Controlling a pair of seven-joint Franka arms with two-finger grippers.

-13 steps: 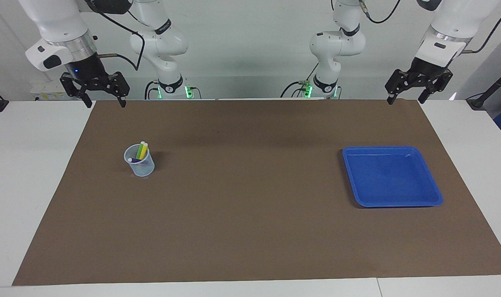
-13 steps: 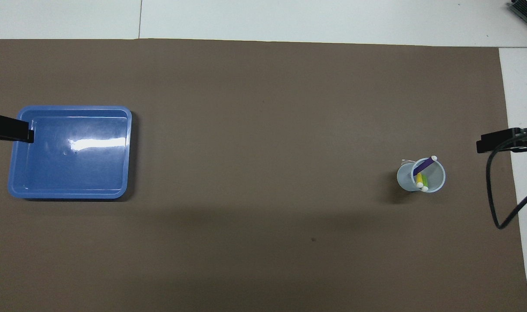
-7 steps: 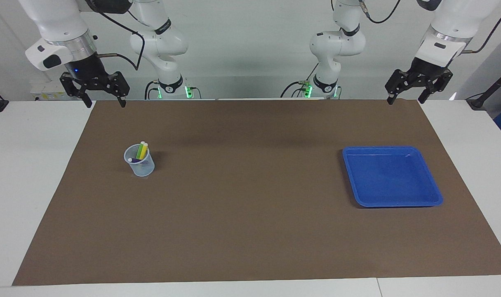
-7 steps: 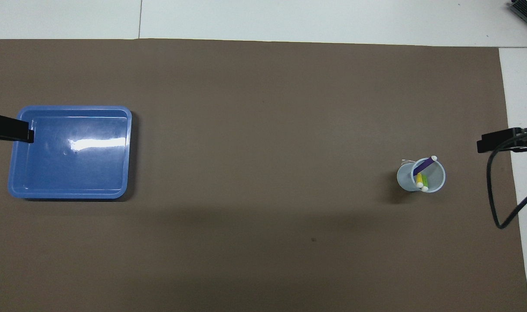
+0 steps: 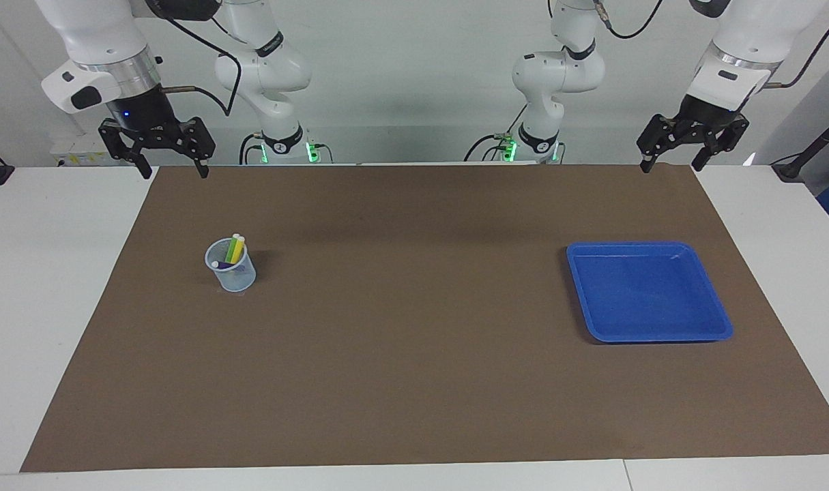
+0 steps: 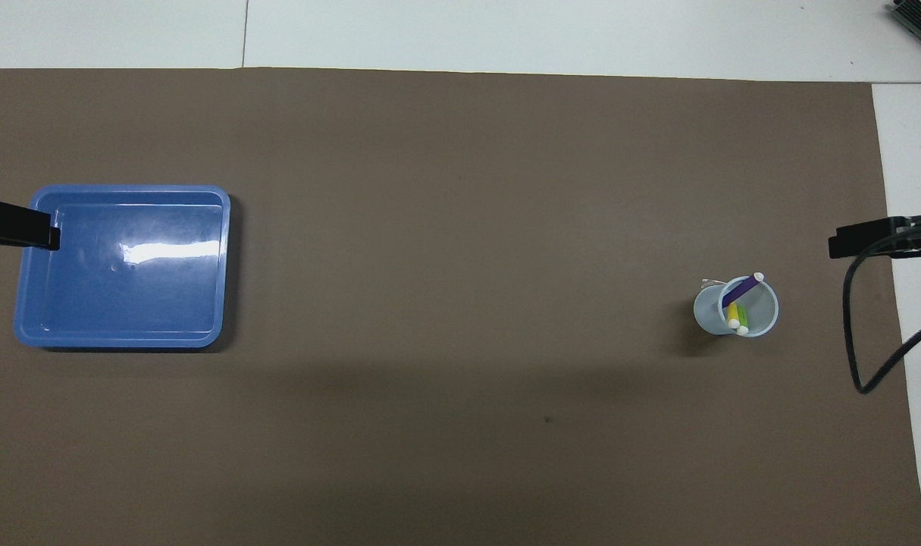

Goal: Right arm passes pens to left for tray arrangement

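Note:
Three pens stand in a small pale-blue translucent cup (image 5: 231,274) (image 6: 736,308) toward the right arm's end of the table: a green pen (image 5: 231,249), a yellow pen (image 5: 238,248) and a purple pen (image 6: 740,290) leaning across the rim. The blue tray (image 5: 649,292) (image 6: 123,303) lies empty toward the left arm's end. My right gripper (image 5: 172,170) hangs open over the mat's edge at the robots' end, apart from the cup. Over the mat's other corner at that end, my left gripper (image 5: 671,166) waits open with nothing in it.
A brown mat (image 5: 414,354) covers most of the white table (image 5: 39,286). A black cable (image 6: 856,341) loops down from the right arm near the cup's end. The two arm bases (image 5: 284,143) stand at the robots' edge.
The right arm has shifted slightly, its gripper edging a little over the mat. The left arm, cup, pens and tray are as before.

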